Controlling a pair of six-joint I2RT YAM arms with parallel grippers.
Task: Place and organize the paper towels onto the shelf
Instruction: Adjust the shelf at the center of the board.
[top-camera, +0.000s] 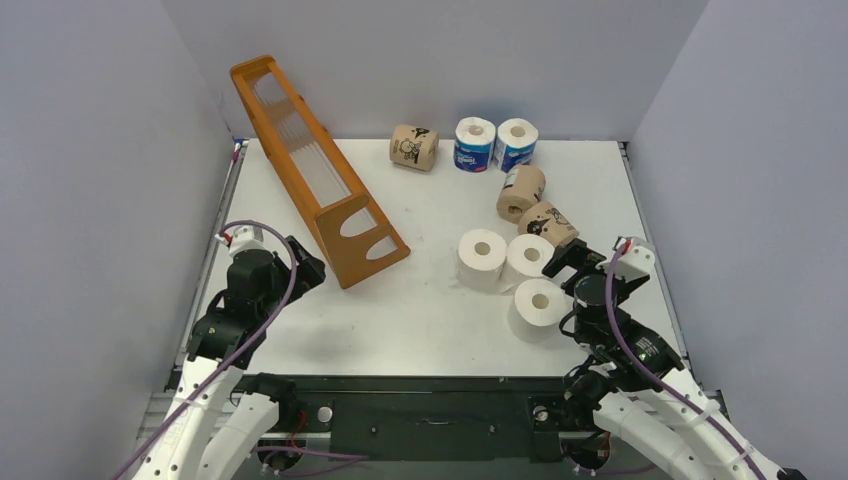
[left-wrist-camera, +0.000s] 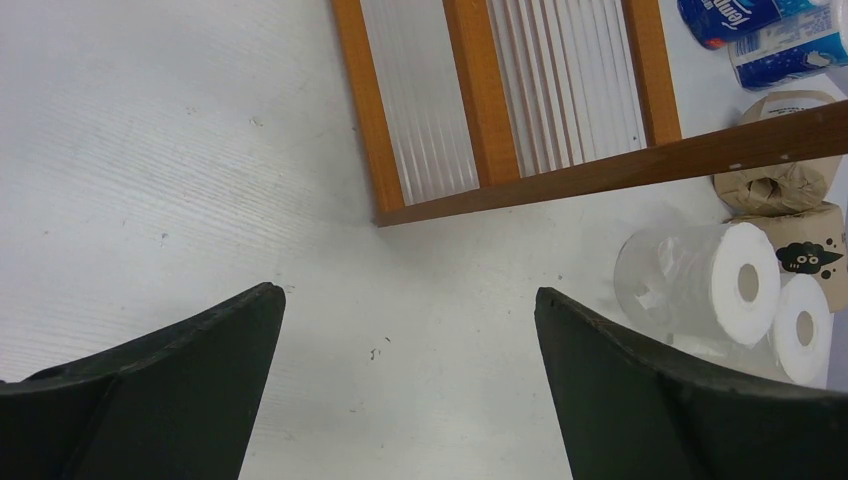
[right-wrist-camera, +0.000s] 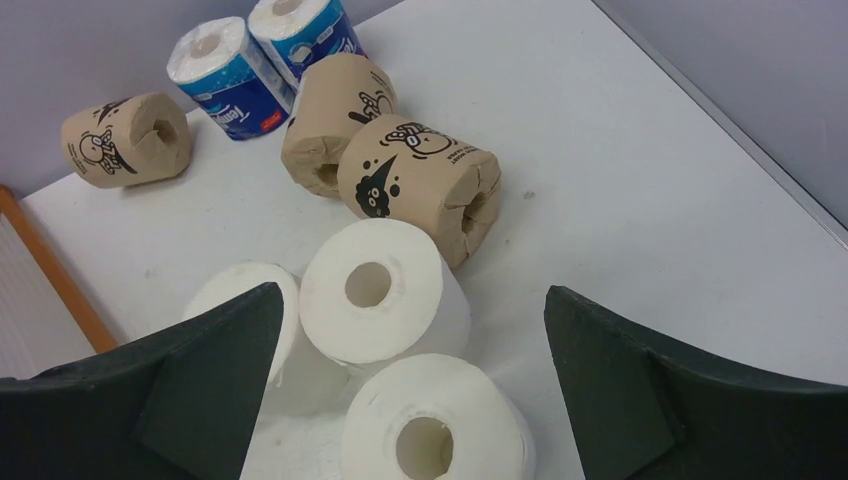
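Observation:
The orange-brown shelf (top-camera: 310, 170) lies tipped over at the back left, its clear slats showing in the left wrist view (left-wrist-camera: 480, 100). Three white rolls (top-camera: 482, 258) (top-camera: 527, 260) (top-camera: 540, 305) cluster at the centre right. Two brown rolls (top-camera: 521, 192) (top-camera: 548, 224) lie behind them, a third (top-camera: 414, 147) at the back. Two blue-and-white rolls (top-camera: 475, 144) (top-camera: 516, 144) stand beside it. My left gripper (top-camera: 305, 268) (left-wrist-camera: 410, 300) is open and empty over bare table, just short of the shelf's near end. My right gripper (top-camera: 572, 262) (right-wrist-camera: 410, 300) is open above the nearest white roll (right-wrist-camera: 435, 425).
Grey walls close in the table (top-camera: 420, 330) at the left, back and right. A metal rail (top-camera: 655, 250) runs along the right edge.

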